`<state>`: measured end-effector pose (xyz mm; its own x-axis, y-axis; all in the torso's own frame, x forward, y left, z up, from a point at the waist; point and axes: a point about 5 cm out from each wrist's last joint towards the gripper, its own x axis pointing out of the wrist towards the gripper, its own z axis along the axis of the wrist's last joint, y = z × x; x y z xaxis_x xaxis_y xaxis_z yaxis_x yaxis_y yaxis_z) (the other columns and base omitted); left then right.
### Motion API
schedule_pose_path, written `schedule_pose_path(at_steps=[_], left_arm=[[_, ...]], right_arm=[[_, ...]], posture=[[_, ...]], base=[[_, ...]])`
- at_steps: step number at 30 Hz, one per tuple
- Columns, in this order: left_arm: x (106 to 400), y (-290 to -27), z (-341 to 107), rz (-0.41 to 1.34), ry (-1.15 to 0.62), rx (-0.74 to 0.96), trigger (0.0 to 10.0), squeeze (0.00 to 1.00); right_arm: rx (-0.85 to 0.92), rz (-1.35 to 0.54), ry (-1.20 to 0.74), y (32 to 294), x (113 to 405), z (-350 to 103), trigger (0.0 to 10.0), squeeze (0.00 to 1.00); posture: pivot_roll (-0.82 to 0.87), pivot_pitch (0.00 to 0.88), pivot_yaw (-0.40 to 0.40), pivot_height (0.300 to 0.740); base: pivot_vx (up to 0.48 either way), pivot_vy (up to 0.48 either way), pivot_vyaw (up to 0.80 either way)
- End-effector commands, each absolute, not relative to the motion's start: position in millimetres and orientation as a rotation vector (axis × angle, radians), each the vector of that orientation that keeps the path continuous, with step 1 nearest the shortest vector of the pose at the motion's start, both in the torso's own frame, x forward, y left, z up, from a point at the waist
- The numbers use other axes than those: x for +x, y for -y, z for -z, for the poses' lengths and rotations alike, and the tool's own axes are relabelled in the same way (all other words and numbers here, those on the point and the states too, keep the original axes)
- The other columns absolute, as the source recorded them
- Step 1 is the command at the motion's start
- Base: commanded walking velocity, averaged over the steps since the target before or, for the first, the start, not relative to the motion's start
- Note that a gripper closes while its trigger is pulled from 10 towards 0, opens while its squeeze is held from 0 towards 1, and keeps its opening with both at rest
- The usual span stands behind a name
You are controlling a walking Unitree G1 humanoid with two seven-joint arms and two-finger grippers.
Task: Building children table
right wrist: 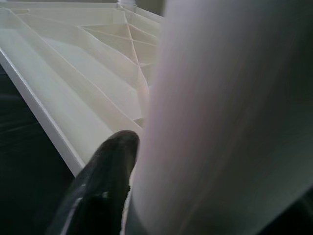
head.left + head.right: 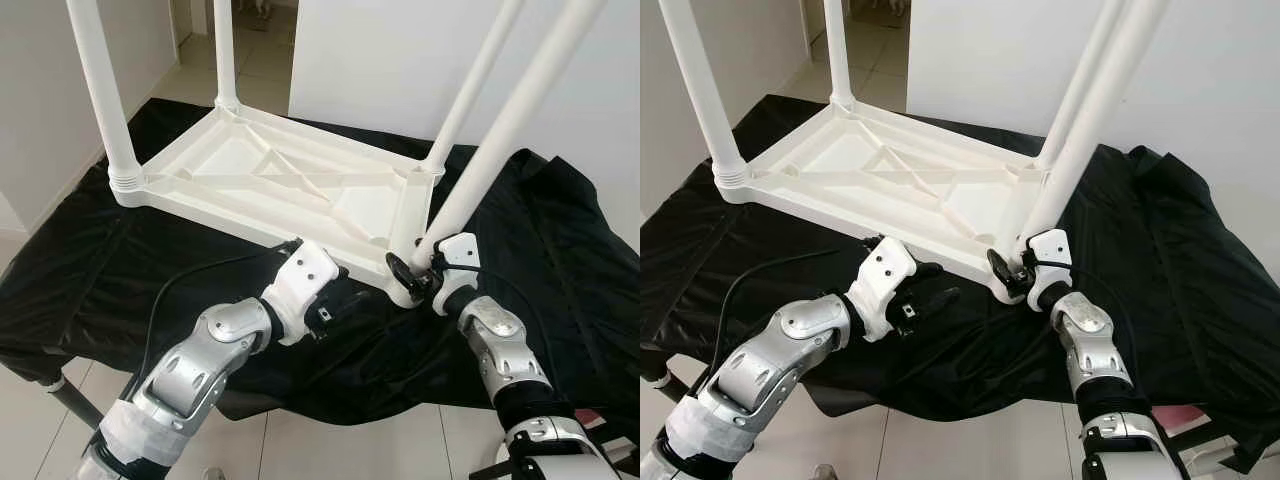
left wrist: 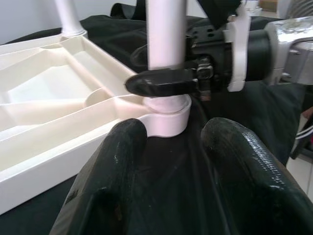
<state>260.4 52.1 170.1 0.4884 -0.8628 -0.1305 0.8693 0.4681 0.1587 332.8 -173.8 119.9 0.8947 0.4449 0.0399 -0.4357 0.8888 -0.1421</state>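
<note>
— Lying upside down on the black cloth (image 2: 560, 250) over the surface, the white plastic children table (image 2: 270, 180) shows a ribbed underside and four smooth round legs.
— And the tools?
— The right tool (image 2: 418, 270) clamps the leg (image 2: 490, 150) at 5 o'clock, just above its socket. The left tool (image 2: 935, 295) hovers spread above the cloth, at 6 o'clock.

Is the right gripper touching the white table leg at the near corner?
Touching. In the left wrist view, a black finger of the right gripper lies flat across the table leg, no gap between them. The right wrist view agrees.
</note>
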Motion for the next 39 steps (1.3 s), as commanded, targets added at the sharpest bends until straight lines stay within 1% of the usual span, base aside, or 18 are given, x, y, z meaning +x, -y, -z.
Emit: schedule_pose_path(at_steps=[1, 11, 12, 13, 18, 21, 22, 24, 26, 28, 29, 32, 34, 35, 36, 37, 38, 39], left_arm=[[257.6, -49.0, -167.3, 1.121, -0.044, 0.227, 10.0, 0.00], [258.0, -49.9, -167.3, 1.118, -0.046, 0.230, 10.0, 0.00], [258.5, -49.8, -167.7, 1.118, -0.045, 0.231, 10.0, 0.00], [258.8, -49.8, -168.0, 1.118, -0.045, 0.232, 10.0, 0.00], [259.4, -49.8, -168.5, 1.118, -0.043, 0.232, 10.0, 0.00], [259.4, -49.7, -168.8, 1.120, -0.043, 0.230, 10.0, 0.00], [259.4, -49.7, -168.8, 1.120, -0.043, 0.230, 10.0, 0.00], [259.6, -49.7, -168.7, 1.120, -0.044, 0.230, 10.0, 0.00], [259.7, -49.5, -168.6, 1.120, -0.044, 0.230, 10.0, 0.00], [260.0, -49.1, -168.7, 1.121, -0.044, 0.226, 10.0, 0.00], [260.2, -47.9, -168.6, 1.121, -0.042, 0.225, 10.0, 0.00], [260.2, -47.7, -168.6, 1.121, -0.042, 0.225, 10.0, 0.00], [260.3, -47.4, -168.6, 1.121, -0.041, 0.225, 10.0, 0.00], [260.5, -47.3, -168.6, 1.121, -0.041, 0.224, 10.0, 0.00], [260.5, -47.3, -168.6, 1.121, -0.041, 0.224, 10.0, 0.00], [260.8, -47.1, -168.7, 1.119, -0.040, 0.223, 10.0, 0.00], [260.8, -47.1, -168.7, 1.119, -0.040, 0.223, 10.0, 0.00], [260.9, -47.0, -168.7, 1.118, -0.039, 0.222, 10.0, 0.00]], right_arm=[[-0.138, -0.487, 0.054, 169.5, 333.0, -115.9, 0.0, 0.00], [-0.114, -0.489, 0.058, 168.7, 331.3, -111.8, 0.0, 0.00], [-0.107, -0.488, 0.060, 167.5, 330.7, -111.8, 0.2, 0.00], [-0.104, -0.484, 0.063, 166.7, 330.3, -112.1, 10.0, 0.00], [-0.096, -0.431, 0.067, 165.2, 329.5, -114.1, 10.0, 0.00], [-0.079, -0.306, 0.039, 165.3, 328.9, -114.2, 10.0, 0.00], [-0.079, -0.306, 0.039, 165.3, 328.9, -114.2, 10.0, 0.00], [-0.068, -0.219, 0.026, 166.4, 327.8, -113.2, 10.0, 0.00], [-0.074, -0.180, 0.026, 166.1, 326.6, -112.9, 10.0, 0.00], [-0.068, -0.119, 0.017, 162.2, 323.3, -111.0, 10.0, 0.00], [-0.051, -0.033, -0.006, 157.4, 318.6, -107.2, 10.0, 0.00], [-0.048, -0.012, -0.012, 156.5, 317.4, -106.5, 10.0, 0.00], [-0.037, 0.032, -0.024, 153.9, 314.6, -104.5, 10.0, 0.00], [-0.020, 0.080, -0.028, 148.6, 310.3, -104.0, 10.0, 0.00], [-0.020, 0.080, -0.028, 148.6, 310.3, -104.0, 10.0, 0.00], [0.014, 0.145, -0.037, 137.0, 302.2, -104.9, 10.0, 0.00], [0.014, 0.145, -0.037, 137.0, 302.2, -104.9, 10.0, 0.00], [0.024, 0.128, -0.036, 128.8, 299.0, -106.3, 10.0, 0.00]], posture=[[0.07, 0.002, -0.106, 0.740], [0.07, 0.010, -0.097, 0.740], [0.06, 0.013, -0.095, 0.740], [0.06, 0.013, -0.095, 0.740], [0.06, 0.019, -0.093, 0.740], [0.06, 0.024, -0.093, 0.740], [0.06, 0.024, -0.093, 0.740], [0.05, 0.027, -0.093, 0.740], [0.05, 0.027, -0.093, 0.740], [0.05, 0.029, -0.094, 0.740], [0.05, 0.030, -0.095, 0.740], [0.05, 0.030, -0.095, 0.740], [0.04, 0.031, -0.097, 0.740], [0.04, 0.032, -0.100, 0.740], [0.04, 0.032, -0.100, 0.740], [0.05, 0.031, -0.102, 0.740], [0.05, 0.031, -0.102, 0.740], [0.05, 0.029, -0.104, 0.740]], base=[[0.000, 0.000, 0.00], [0.000, 0.000, 0.00], [0.000, 0.000, 0.00], [0.000, 0.000, 0.00], [0.000, 0.000, 0.00], [0.000, 0.000, 0.00], [0.000, 0.000, 0.00], [0.000, 0.000, 0.00], [0.000, 0.000, 0.00], [0.000, 0.000, 0.00], [0.000, 0.000, 0.00], [0.000, 0.000, 0.00], [0.000, 0.000, 0.00], [0.000, 0.000, 0.00], [0.000, 0.000, 0.00], [0.000, 0.000, 0.00], [0.000, 0.000, 0.00], [0.000, 0.000, 0.00]])
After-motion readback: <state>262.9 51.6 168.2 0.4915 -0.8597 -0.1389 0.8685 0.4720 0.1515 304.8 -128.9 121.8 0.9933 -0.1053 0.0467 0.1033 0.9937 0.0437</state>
